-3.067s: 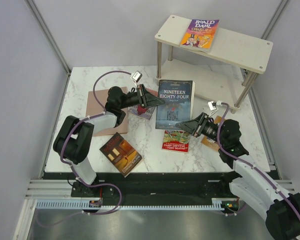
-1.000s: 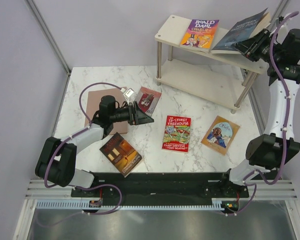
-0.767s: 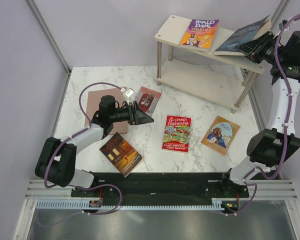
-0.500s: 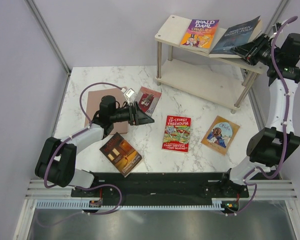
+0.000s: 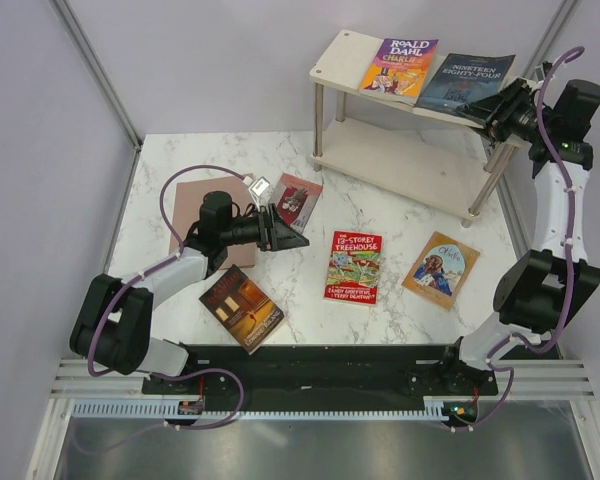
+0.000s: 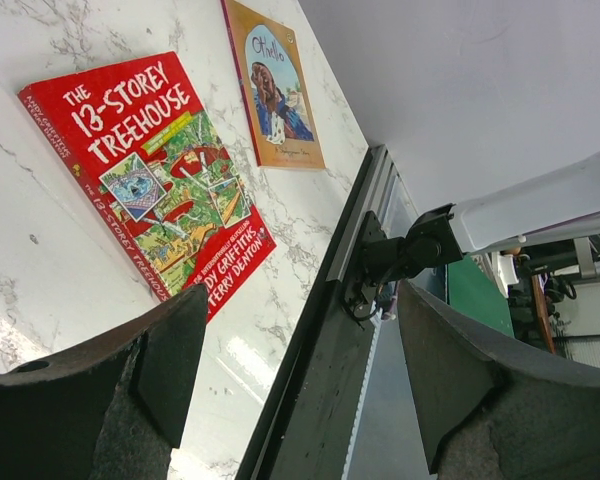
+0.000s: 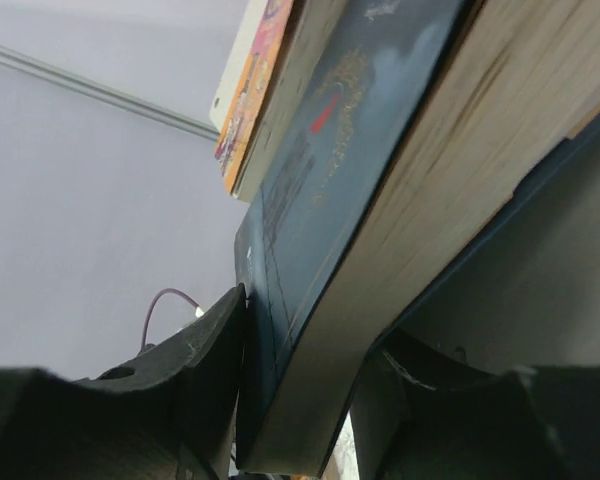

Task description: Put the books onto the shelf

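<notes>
The dark blue Nineteen Eighty-Four rests on the shelf's top board beside the Roald Dahl book, its right side still held up a little. My right gripper straddles its near right corner; in the right wrist view the blue book fills the space between the fingers, one pad on the cover and a thin dark gap on the other side. On the table lie the red Treehouse, Othello, a dark brown-orange book and a pale pink-red book. My left gripper hovers open and empty beside the pink-red book.
A brownish-pink mat lies under the left forearm. The shelf's lower board and silver posts stand at the table's back right. Grey walls close in both sides, and a black rail runs along the near edge.
The right arm lifted Nineteen Eighty-Four onto the top board, and its jaws widened. The left arm lowered and its jaws opened.
</notes>
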Available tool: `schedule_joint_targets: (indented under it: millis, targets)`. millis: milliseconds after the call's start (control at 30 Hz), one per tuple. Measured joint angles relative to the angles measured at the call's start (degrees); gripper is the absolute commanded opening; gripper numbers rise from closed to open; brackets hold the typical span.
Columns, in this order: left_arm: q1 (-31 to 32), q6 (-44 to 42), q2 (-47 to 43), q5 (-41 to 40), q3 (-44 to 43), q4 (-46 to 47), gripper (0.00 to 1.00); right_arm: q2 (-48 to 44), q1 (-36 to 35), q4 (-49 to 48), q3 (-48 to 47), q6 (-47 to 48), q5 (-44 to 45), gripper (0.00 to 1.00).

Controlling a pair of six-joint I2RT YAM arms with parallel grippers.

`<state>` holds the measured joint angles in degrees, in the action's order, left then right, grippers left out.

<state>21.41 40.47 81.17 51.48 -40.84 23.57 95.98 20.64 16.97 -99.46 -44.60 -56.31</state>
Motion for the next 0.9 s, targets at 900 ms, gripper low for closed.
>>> schedule_joint_targets:
  millis: [900]
  targets:
    - [0.2,0.0,-2.7,0.0,0.0,-1.2,0.82,-8.0,2.4,22.0,-2.5,10.9,19.4,0.98]
